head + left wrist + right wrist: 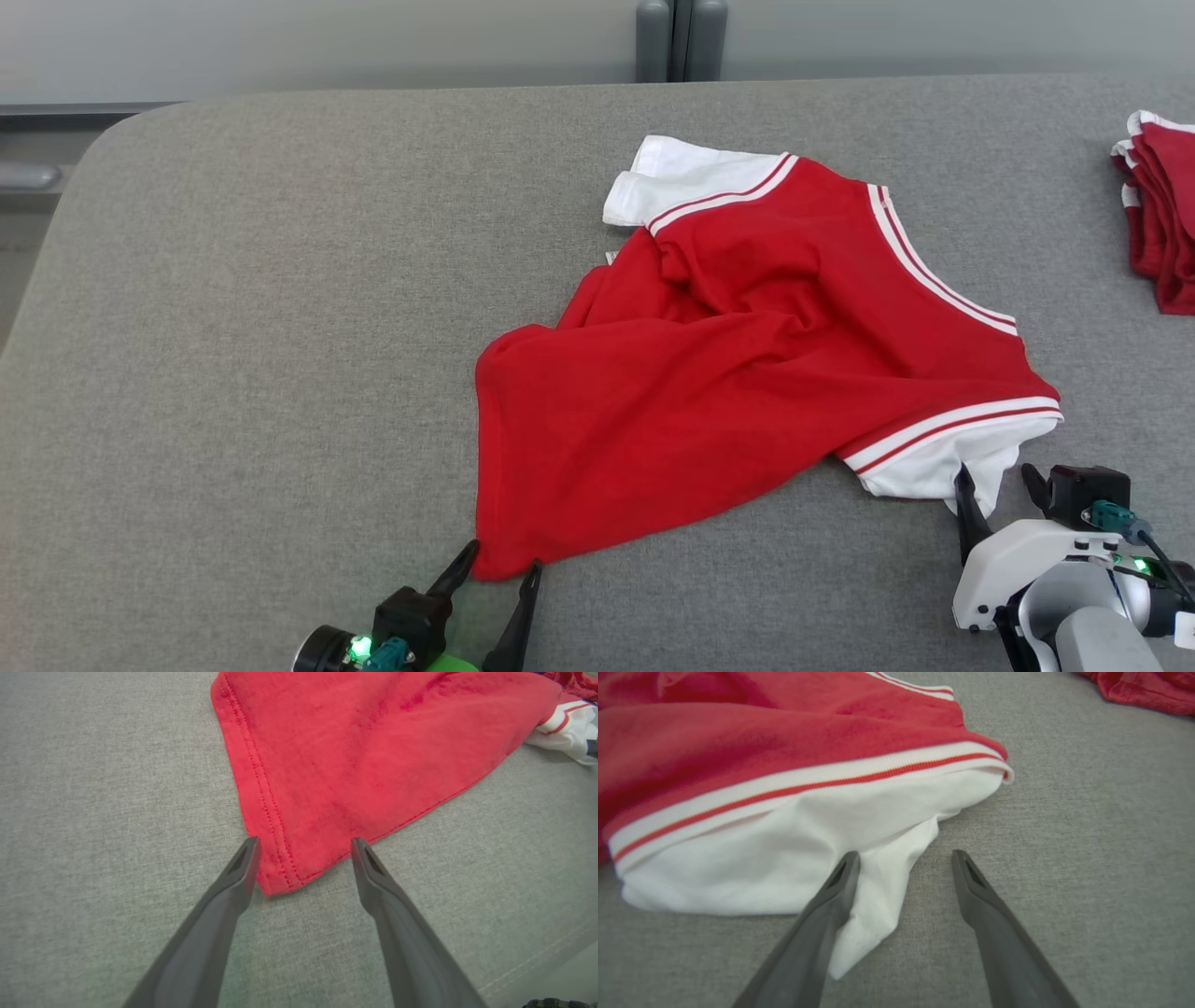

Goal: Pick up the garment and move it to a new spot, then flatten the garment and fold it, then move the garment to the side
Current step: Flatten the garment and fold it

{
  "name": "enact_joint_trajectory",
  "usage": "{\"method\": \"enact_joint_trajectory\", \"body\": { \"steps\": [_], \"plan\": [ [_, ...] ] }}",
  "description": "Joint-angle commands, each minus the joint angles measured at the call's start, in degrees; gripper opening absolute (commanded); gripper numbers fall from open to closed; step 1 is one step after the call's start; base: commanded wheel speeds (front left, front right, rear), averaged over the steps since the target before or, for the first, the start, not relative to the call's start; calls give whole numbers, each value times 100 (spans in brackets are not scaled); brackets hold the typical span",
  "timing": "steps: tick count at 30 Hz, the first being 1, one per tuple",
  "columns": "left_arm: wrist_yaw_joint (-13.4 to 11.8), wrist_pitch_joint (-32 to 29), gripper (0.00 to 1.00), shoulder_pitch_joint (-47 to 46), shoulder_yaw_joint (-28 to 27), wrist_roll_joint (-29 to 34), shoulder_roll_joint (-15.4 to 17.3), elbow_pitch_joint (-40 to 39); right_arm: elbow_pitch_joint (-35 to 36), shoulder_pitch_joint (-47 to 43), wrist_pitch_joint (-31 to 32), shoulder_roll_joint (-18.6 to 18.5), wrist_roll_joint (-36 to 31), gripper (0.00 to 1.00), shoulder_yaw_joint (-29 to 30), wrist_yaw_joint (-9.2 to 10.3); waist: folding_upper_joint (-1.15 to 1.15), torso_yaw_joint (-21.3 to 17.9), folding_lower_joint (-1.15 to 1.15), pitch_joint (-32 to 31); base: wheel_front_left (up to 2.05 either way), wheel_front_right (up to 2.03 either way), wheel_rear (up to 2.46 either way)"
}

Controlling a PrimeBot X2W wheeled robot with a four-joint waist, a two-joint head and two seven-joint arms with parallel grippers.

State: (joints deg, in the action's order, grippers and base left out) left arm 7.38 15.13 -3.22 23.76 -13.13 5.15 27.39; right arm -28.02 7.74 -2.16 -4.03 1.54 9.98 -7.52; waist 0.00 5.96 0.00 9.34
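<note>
Garment [747, 373] red, white sleeves, striped trim; table [233, 327] grey.

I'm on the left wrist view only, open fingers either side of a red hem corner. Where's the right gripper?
Observer: The right gripper is open at the near white sleeve of the red cotton shirt with striped white sleeves. A white flap lies between its fingers.
Operator: Is the shirt lying flat?
Observer: No. In the head view it is bunched into folds through the middle.
Operator: Where's the other sleeve?
Observer: The far white sleeve lies on the grey fabric table at the shirt's far side, away from both grippers.
</note>
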Motion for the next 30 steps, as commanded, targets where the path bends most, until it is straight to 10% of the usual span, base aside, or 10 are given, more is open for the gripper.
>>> {"method": "enact_joint_trajectory", "body": {
  "steps": [1,3,7,17,30],
  "plan": [
    [18,0,100,-150,-18,-11,44,104,11,54,59,-11,68,100,-52,7,0,-19,0,34,0,0,0],
    [18,-1,72,-206,18,-12,39,241,26,59,126,-6,155,87,-105,6,0,-29,0,33,0,0,0],
    [18,-2,0,-328,162,-70,31,551,60,84,254,-3,498,0,-110,8,0,-42,0,-11,0,0,0],
    [18,-1,0,-206,-115,-457,203,-83,1249,-160,632,-102,2269,0,-269,7,0,-56,0,-444,0,0,0],
    [-138,-1376,0,-239,-743,-799,1138,-4821,5638,-41,2532,-2,4125,0,990,5,0,-153,0,-817,0,0,0]
  ]
}}
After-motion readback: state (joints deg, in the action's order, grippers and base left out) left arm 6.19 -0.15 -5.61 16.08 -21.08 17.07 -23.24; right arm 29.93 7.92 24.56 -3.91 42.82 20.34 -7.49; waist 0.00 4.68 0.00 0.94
